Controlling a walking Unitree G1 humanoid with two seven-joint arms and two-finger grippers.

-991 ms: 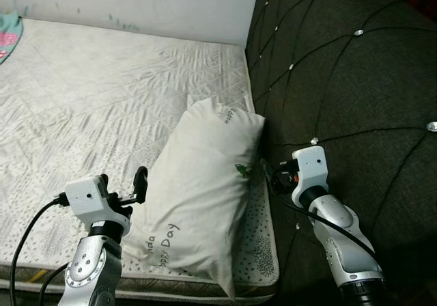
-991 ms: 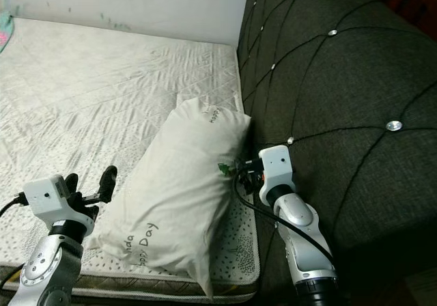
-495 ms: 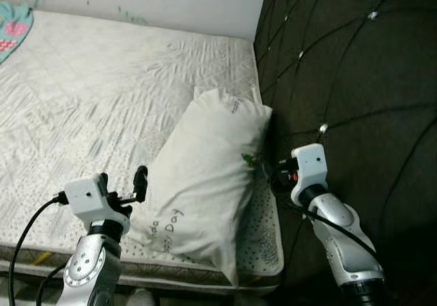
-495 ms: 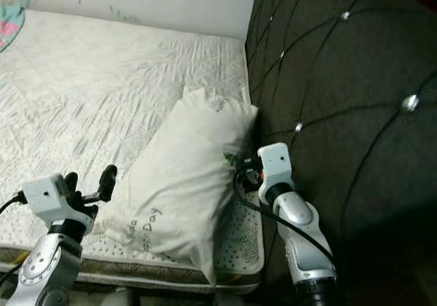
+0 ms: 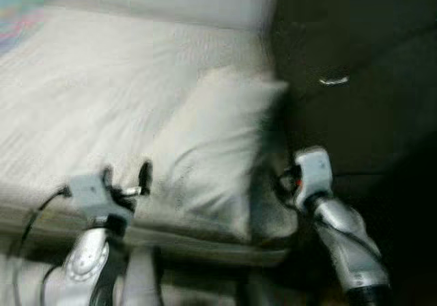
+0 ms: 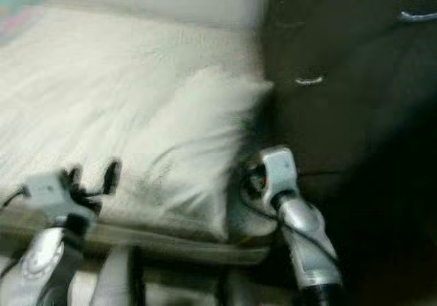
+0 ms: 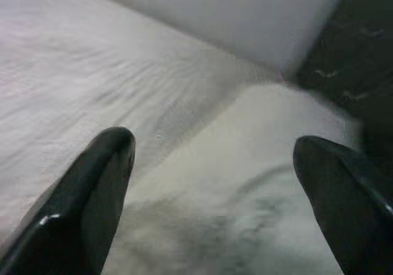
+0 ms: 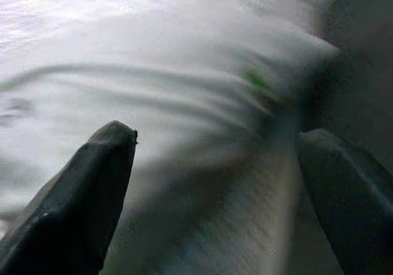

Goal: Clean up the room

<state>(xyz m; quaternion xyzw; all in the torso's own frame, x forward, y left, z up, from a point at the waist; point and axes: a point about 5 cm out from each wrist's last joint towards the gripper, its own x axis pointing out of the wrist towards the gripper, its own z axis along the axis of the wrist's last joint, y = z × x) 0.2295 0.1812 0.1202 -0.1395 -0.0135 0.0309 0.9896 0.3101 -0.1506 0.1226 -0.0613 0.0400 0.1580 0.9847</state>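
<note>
A white pillow [image 5: 218,138] with green print lies on the pale mattress [image 5: 82,80], its far end against the dark headboard [image 5: 355,39]. My left gripper [image 5: 126,176] is open just off the pillow's left side, low near the bed's front edge, with nothing between its fingers [image 7: 92,189]. My right gripper [image 8: 215,189] is open at the pillow's right side, between pillow and headboard, and touches nothing that I can see. The head views are blurred.
The mattress's front edge [image 5: 177,241] runs across the lower part of the view, with pale floor below it. A coloured cloth [image 5: 20,22] lies at the far left of the bed. The tufted headboard walls off the right side.
The whole picture has shifted and blurred, so the camera has moved; the bed's front edge now sits higher in view. The pillow lies as before and both grippers stay open beside it.
</note>
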